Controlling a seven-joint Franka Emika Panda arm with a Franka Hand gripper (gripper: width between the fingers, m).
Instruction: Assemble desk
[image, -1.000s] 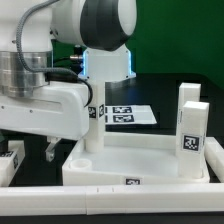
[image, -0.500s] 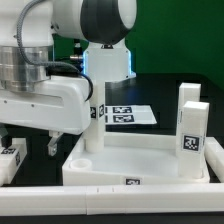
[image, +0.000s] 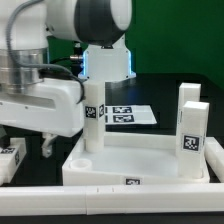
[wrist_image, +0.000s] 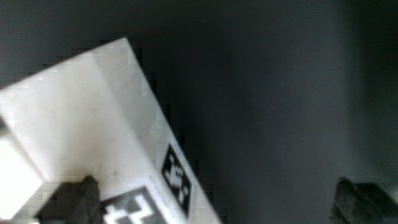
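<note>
Three legs stand upright in your tabletop (image: 140, 160): one leg (image: 92, 120) at its far corner on the exterior view's left, two legs (image: 190, 125) on the right. Further left, your gripper (image: 25, 150) hangs over the dark table (image: 170, 85), jaws spread wide and empty, beside a loose leg (image: 10, 158).

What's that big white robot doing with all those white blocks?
It's building a little desk. The tabletop lies upside down on the table, and three legs stand up in its corners. The robot's fingers are wide open and holding nothing, hanging near the corner by the exterior view's left, close to a loose leg lying there. That loose leg is probably the last one to go in.
</note>
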